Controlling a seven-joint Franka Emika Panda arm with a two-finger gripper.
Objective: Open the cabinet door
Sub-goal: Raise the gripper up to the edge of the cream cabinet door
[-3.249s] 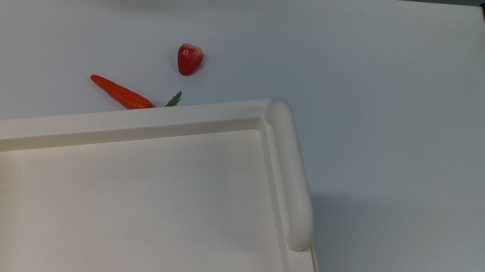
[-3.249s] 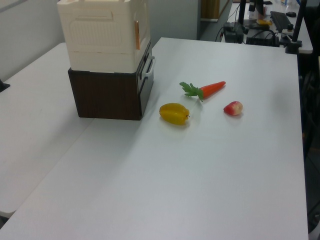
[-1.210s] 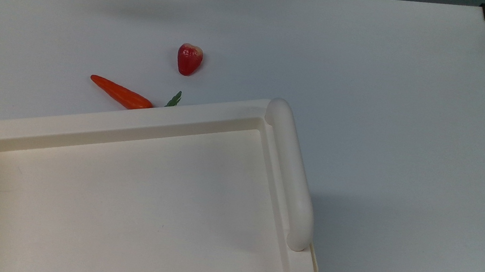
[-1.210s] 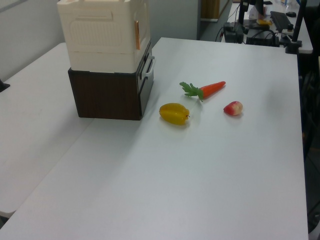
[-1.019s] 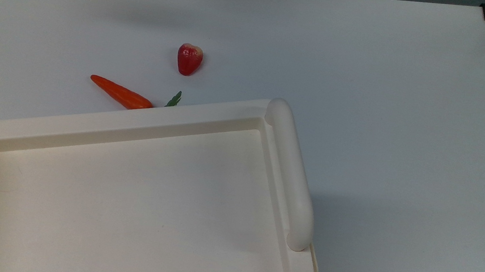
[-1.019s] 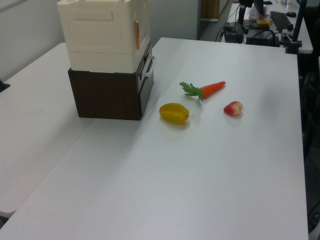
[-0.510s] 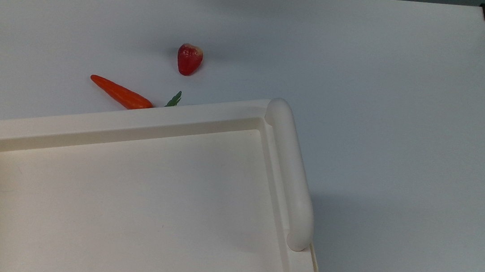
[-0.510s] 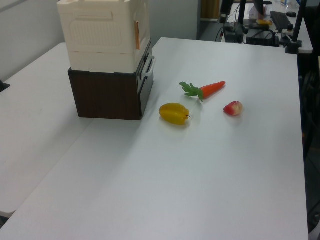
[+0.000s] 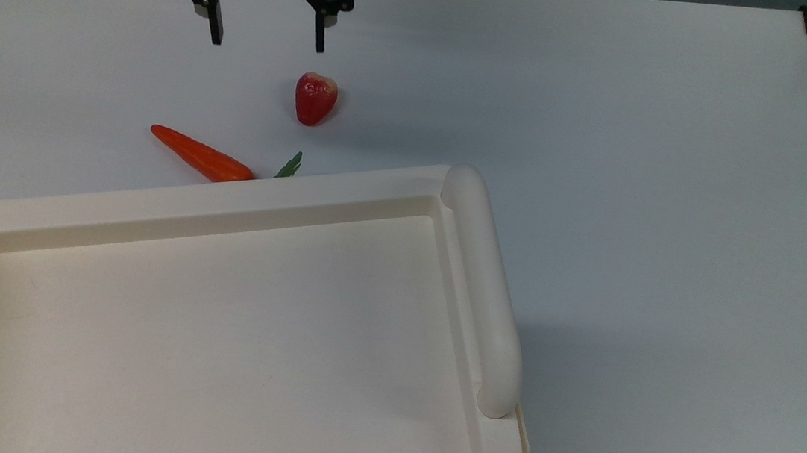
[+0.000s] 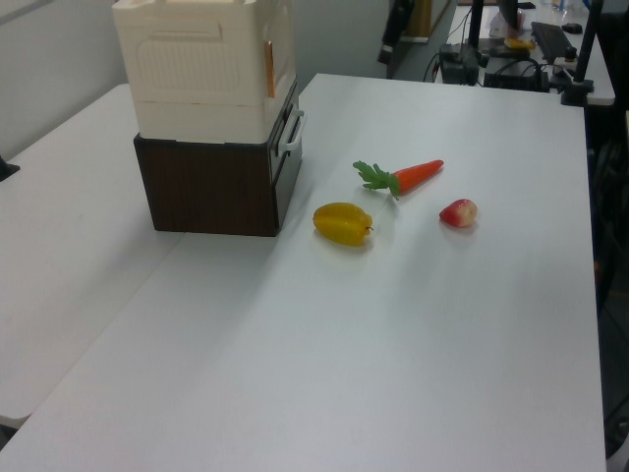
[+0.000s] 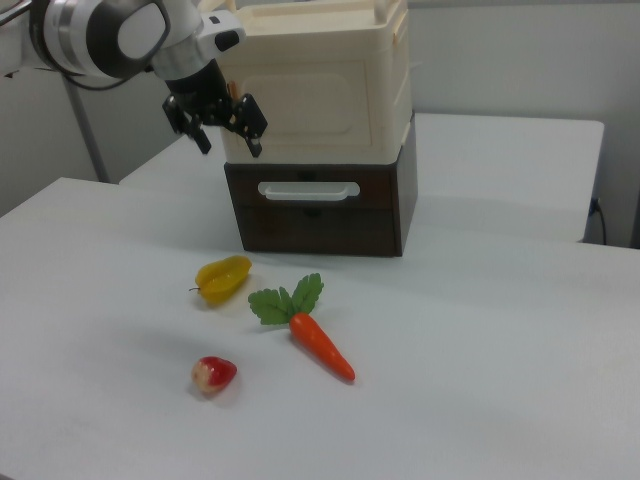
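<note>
Gripper (image 9: 265,41) hung w/ fingers spread, empty, above table (image 9: 609,128) near toy strawberry (image 9: 316,99). Cabinet door (image 11: 315,100) sat shut on cream cabinet (image 11: 330,85) atop dark drawer unit (image 11: 320,205). Approach phase, prob.; next: reach door's edge, hook it.

Even, diffuse overhead light, fairly bright. White table (image 9: 679,173) reads slightly blue-grey, no hard glare. Soft shadow falls to the top view's right of the cabinet (image 9: 479,294). Fruit shadows faint and short in the right view. Left view slightly soft; its background is darker. No obvious edge distortion.
</note>
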